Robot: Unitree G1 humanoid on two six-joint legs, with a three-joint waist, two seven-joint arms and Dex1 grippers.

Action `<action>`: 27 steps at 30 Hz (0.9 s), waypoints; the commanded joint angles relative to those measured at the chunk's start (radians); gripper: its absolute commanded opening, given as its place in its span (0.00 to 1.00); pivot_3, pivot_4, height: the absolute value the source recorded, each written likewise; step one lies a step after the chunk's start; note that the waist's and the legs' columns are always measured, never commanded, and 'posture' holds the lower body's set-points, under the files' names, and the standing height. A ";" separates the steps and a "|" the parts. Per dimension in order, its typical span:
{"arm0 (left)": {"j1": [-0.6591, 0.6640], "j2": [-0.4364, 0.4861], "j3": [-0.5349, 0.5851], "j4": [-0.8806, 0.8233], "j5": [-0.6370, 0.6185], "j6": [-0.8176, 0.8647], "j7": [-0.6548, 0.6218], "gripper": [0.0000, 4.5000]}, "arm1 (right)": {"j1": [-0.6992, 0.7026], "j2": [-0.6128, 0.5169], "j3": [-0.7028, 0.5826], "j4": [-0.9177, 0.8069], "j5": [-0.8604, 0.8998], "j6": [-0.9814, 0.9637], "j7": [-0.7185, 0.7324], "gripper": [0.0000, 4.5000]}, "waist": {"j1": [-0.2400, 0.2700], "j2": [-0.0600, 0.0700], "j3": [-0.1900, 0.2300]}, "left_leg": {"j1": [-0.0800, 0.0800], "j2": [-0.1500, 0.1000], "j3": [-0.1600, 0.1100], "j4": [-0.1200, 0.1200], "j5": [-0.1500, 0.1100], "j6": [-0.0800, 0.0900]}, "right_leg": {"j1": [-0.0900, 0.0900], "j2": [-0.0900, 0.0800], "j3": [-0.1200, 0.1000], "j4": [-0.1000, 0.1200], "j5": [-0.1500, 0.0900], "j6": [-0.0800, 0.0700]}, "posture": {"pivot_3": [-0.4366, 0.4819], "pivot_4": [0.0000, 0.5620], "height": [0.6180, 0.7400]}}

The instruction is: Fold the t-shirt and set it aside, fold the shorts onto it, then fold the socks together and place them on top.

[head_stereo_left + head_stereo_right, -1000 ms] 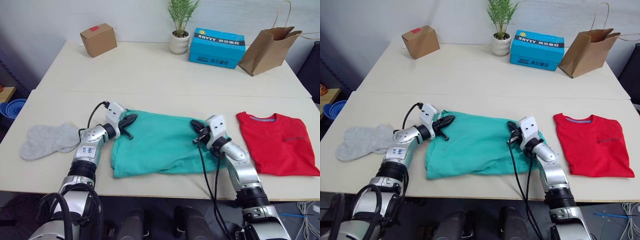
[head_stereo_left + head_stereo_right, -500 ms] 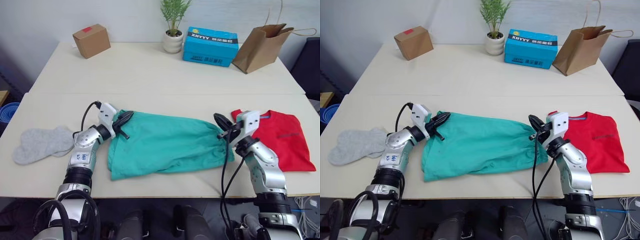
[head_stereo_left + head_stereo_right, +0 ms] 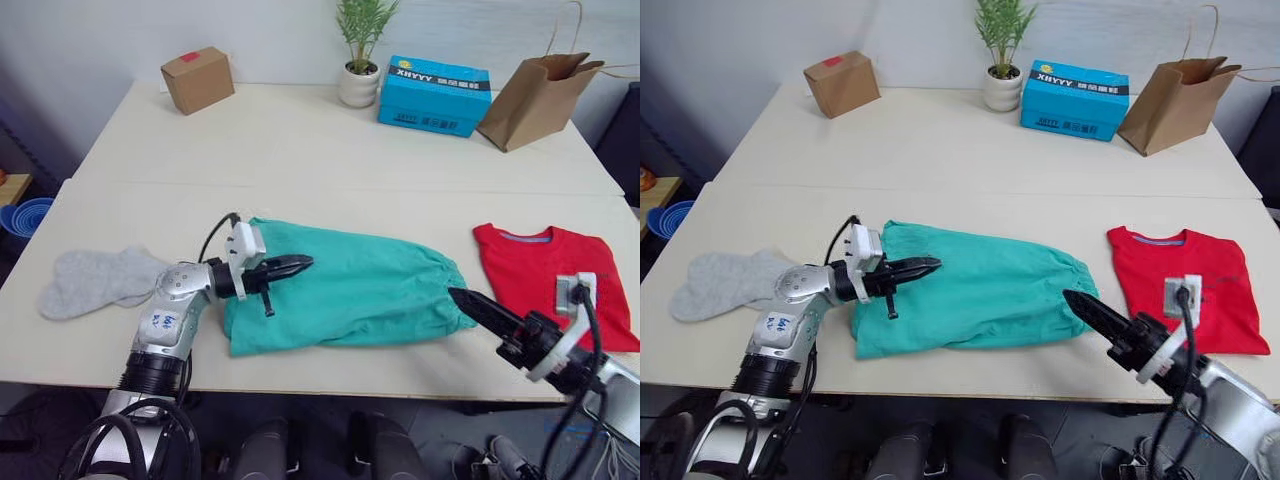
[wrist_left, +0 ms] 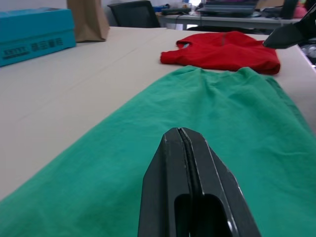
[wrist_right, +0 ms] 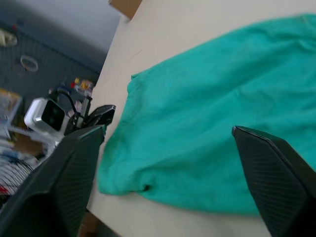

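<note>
Mid-frame, the shorts lie spread, awaiting their fold; left pincer hovers pressed together, right pincer gapes wide; t-shirt folded right.

Bright even indoor light, soft shadows, blurred wrist-view foregrounds

- Two cream tables butted together, seam running across.
- Near table: grey socks at left, green shorts spread flat in the middle, folded red t-shirt at right.
- Far table: cardboard box at left, potted plant, blue carton, brown paper bag at right.
</note>
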 commanded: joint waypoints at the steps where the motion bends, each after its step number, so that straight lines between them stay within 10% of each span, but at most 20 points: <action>1: -0.008 -0.024 -0.031 -0.021 0.004 -0.025 -0.022 0.00 | 0.142 -0.009 -0.032 -0.085 0.075 -0.006 -0.063 1.00 | 0.001 0.000 0.000 | 0.000 0.000 0.000 0.000 0.000 0.000 | 0.000 0.000 0.000 0.000 0.000 0.000 | 0.48 0.27 1.00; 9: -0.029 -0.055 -0.056 0.039 0.025 -0.047 -0.039 0.00 | 0.160 0.031 0.122 -0.092 0.030 -0.106 -0.315 1.00 | 0.006 0.000 0.000 | -0.001 0.000 0.002 0.000 0.000 -0.002 | -0.001 0.001 0.002 -0.002 0.002 0.003 | 0.48 0.27 1.00; 21: -0.078 -0.078 -0.078 0.201 0.115 -0.127 -0.022 0.00 | -0.167 0.316 0.308 0.066 -0.241 -0.250 -0.448 1.00 | 0.009 -0.002 -0.002 | -0.002 0.000 0.002 0.001 0.002 -0.001 | -0.001 0.001 0.001 -0.003 0.003 0.003 | 0.48 0.27 1.00; 27: -0.086 -0.071 -0.095 0.241 0.151 -0.125 -0.035 0.00 | -0.259 0.443 0.345 0.148 -0.495 -0.302 -0.448 0.54 | -0.005 -0.002 -0.002 | -0.002 0.000 0.001 0.001 0.002 -0.003 | -0.002 0.001 0.001 -0.002 0.004 0.002 | 0.48 0.27 1.00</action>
